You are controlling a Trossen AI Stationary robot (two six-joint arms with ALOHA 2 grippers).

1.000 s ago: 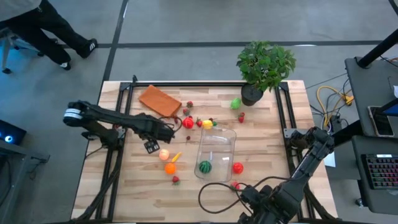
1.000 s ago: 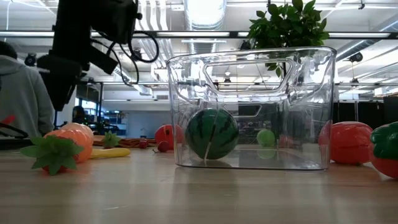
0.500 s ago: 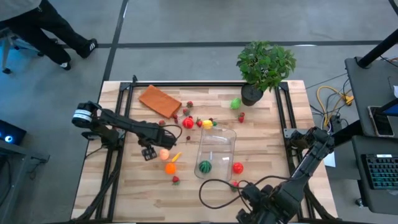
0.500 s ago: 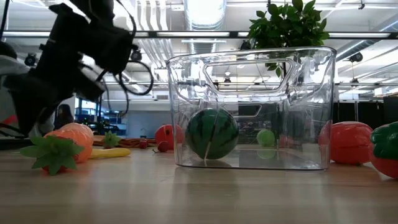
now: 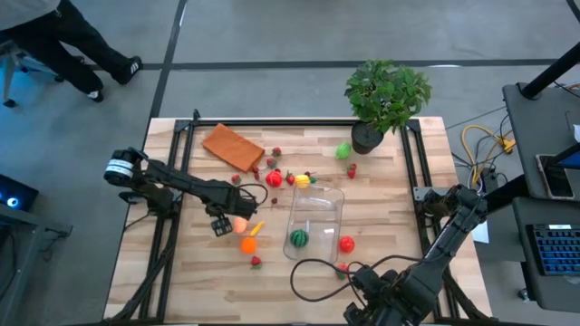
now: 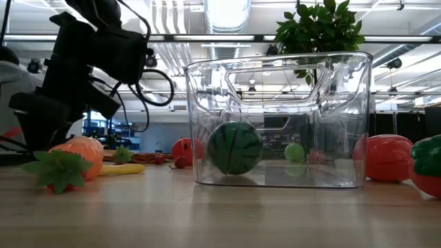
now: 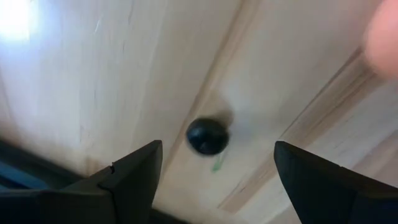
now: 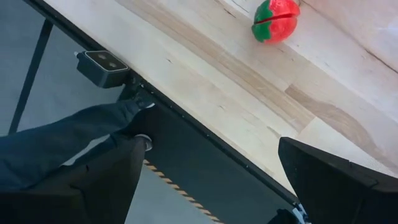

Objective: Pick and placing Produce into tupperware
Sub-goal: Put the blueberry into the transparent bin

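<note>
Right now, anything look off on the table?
Nothing damaged or spilled. The tupperware stands upright with only the toy watermelon inside; the other produce lies scattered on the wood around it. The left gripper, jaws open, is beside the peach-coloured fruit.

- My left gripper (image 5: 220,224) hangs low, and the peach ball (image 5: 239,224) sits just beside it.
- Bare table (image 5: 195,272) lies near me.
- The tupperware (image 5: 316,222) blocks the middle.
</note>
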